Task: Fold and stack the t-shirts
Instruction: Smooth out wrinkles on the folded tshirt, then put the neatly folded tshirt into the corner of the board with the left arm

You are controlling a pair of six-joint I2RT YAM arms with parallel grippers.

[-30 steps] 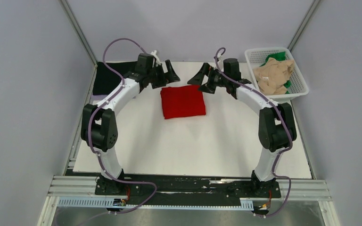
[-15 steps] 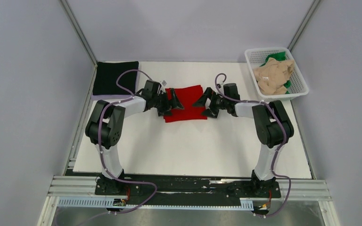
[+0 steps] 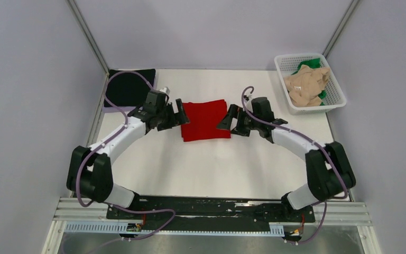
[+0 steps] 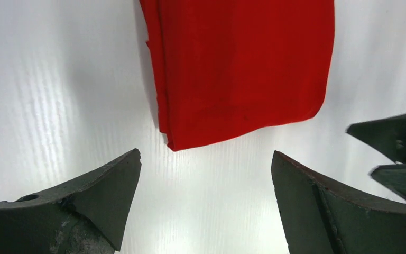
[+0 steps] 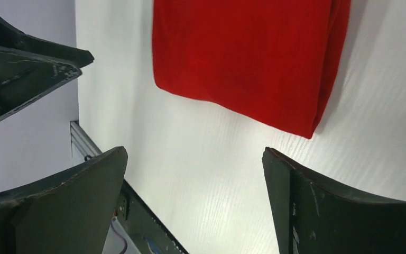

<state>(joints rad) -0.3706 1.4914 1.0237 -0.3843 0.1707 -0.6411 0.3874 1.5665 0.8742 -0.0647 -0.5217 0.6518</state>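
A bright red t-shirt lies folded flat in the middle of the table. My left gripper is open and empty just off its left edge. My right gripper is open and empty just off its right edge. In the left wrist view the red t-shirt lies ahead of the open left gripper, apart from it. In the right wrist view the red t-shirt lies ahead of the open right gripper. A folded black t-shirt lies at the back left corner. The beige t-shirt lies crumpled on the green t-shirt.
The beige and green t-shirts sit in a white lattice basket at the back right corner. The white table ends at a metal rail by the arm bases. Grey walls close in the left, right and back sides.
Both grippers came down from behind the red t-shirt to its left and right edges, then drew slightly outward off the cloth. Both stayed open. The shirt has shifted slightly toward the front.
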